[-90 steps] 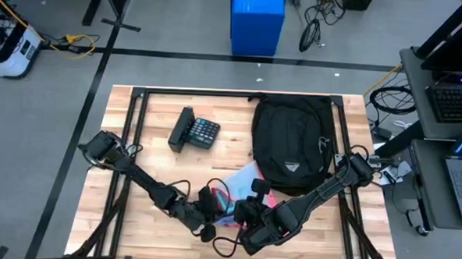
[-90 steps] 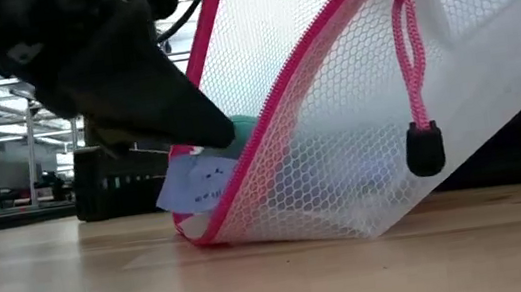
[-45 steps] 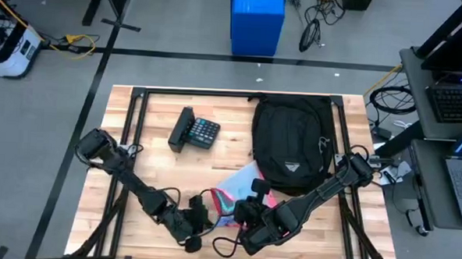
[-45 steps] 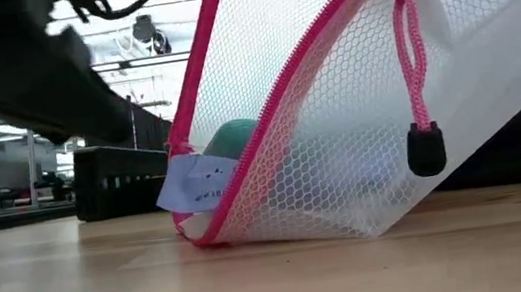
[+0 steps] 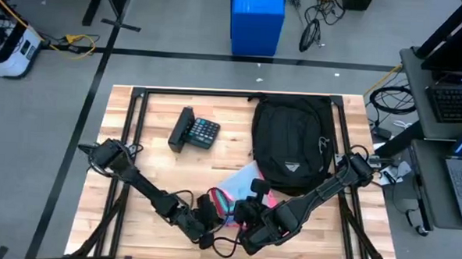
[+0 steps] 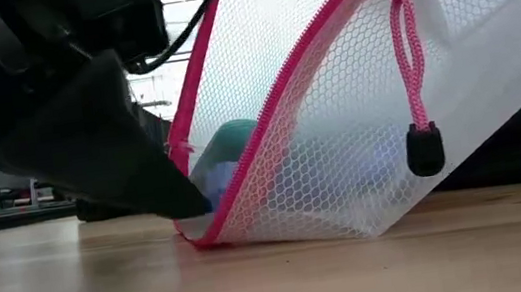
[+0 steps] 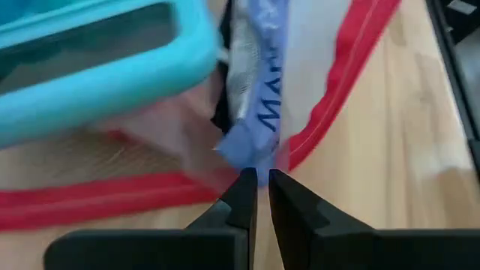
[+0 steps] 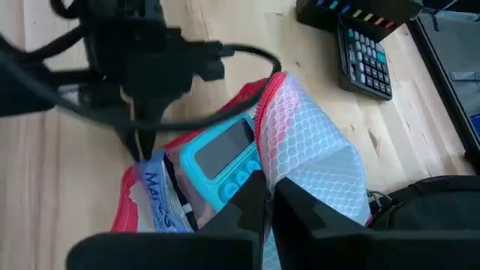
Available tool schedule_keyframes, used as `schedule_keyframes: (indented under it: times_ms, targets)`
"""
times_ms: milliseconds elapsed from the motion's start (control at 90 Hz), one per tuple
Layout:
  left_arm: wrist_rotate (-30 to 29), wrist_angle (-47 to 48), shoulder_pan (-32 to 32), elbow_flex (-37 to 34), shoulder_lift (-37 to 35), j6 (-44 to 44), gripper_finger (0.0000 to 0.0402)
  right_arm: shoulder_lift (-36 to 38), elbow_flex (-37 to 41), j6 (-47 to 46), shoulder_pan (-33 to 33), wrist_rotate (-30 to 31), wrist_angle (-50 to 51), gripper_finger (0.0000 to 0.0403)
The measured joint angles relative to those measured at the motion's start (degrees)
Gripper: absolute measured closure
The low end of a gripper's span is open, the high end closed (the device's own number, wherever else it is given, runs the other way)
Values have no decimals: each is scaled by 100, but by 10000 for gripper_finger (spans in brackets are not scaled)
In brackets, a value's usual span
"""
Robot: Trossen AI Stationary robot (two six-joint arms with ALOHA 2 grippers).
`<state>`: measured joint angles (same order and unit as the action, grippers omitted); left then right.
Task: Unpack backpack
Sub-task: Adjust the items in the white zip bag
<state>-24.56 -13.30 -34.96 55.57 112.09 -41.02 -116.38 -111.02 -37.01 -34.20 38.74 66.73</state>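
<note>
The left gripper point(image 5: 208, 222) sits low near the table's point(image 5: 151, 169) front edge, at the open mouth of a white mesh pouch point(image 5: 240, 184) trimmed in pink zipper tape. In the left wrist view its fingers point(image 7: 241, 196) stand only a narrow slit apart, pinching the edge of a pale blue printed packet point(image 7: 259, 120) that pokes out of the pouch beside a teal device point(image 7: 97, 56). The low view shows the dark gripper tip at the pouch's lower corner on the wood. Toward the back edge, left of centre, lies a black calculator point(image 5: 196, 131). The right gripper point(image 5: 252, 207) is just beside the left one, over the pouch; its fingers point(image 8: 251, 206) are closed on the white mesh, lifting that side. The backpack point(image 5: 291, 144) lies flat toward the back right corner, its white logo patch facing up, with the pouch touching its front end.
</note>
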Motion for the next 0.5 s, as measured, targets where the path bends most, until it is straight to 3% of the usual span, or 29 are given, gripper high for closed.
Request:
schedule_keyframes:
  times_ms: [267,500]
  targets:
    - [-248,26,377,447,131,563,378,0,0,23,0,-1,-51,403]
    - [-73,51,488,516,131,697,378,-2,0,28,0,-2,-51,403]
